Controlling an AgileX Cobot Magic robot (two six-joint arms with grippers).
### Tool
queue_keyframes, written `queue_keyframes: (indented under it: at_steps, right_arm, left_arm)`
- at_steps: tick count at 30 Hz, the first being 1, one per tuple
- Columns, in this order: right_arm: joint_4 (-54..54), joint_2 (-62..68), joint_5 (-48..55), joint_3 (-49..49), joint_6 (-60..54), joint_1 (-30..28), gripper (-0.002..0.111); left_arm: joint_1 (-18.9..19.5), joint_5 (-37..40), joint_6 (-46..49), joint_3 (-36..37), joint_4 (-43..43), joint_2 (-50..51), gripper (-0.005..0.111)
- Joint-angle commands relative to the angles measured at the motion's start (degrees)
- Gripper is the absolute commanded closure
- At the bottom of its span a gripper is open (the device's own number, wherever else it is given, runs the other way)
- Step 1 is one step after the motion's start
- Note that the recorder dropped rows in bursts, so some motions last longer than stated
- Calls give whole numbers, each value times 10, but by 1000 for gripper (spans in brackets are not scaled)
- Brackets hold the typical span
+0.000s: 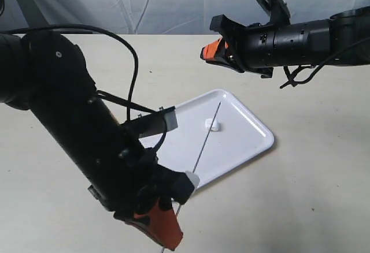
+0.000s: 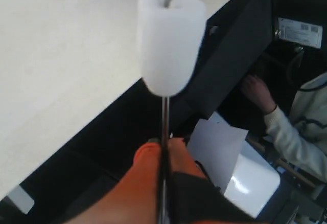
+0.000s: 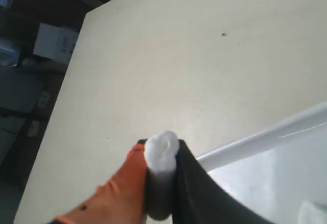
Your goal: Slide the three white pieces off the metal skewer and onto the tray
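Observation:
My left gripper [image 1: 165, 230] is at the front edge of the table, shut on the lower end of the thin metal skewer [image 1: 207, 137]. The skewer slants up over the white tray [image 1: 254, 127]. One white piece [image 1: 191, 179] sits on the skewer near the tray's front rim. In the left wrist view that white piece [image 2: 171, 40] is threaded on the skewer [image 2: 164, 121] beyond my left gripper [image 2: 164, 150]. A second white piece [image 1: 214, 125] lies on the tray beside the rod. My right gripper [image 1: 215, 51] hovers above and behind the tray, and in its wrist view the right gripper [image 3: 162, 155] is shut on a third white piece [image 3: 162, 150].
The left arm [image 1: 81, 120] and its cable cover the table's left half. The tray's rim [image 3: 255, 141] shows below the right gripper, with a loose white piece [image 3: 312, 213] at that view's corner. Bare beige tabletop [image 1: 312, 172] lies right of the tray.

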Motion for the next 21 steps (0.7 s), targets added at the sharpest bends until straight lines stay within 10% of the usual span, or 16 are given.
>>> queue_keyframes:
  at_steps: [1, 8, 14, 21]
  right_arm:
    - [-77, 0, -7, -11, 11, -3, 99]
    - [-268, 0, -4, -11, 115, -3, 94]
    - [-274, 7, 5, -11, 127, -3, 62]
    - [-267, 8, 32, -11, 129, -3, 61]
  left_arm:
    - [-9, -42, -44, 1, 78, 0, 107]
    - [-9, -186, -128, 1, 197, 0, 107]
    - [-9, -243, -128, 1, 182, 0, 107]
    - [-5, -264, -109, 1, 165, 0, 107]
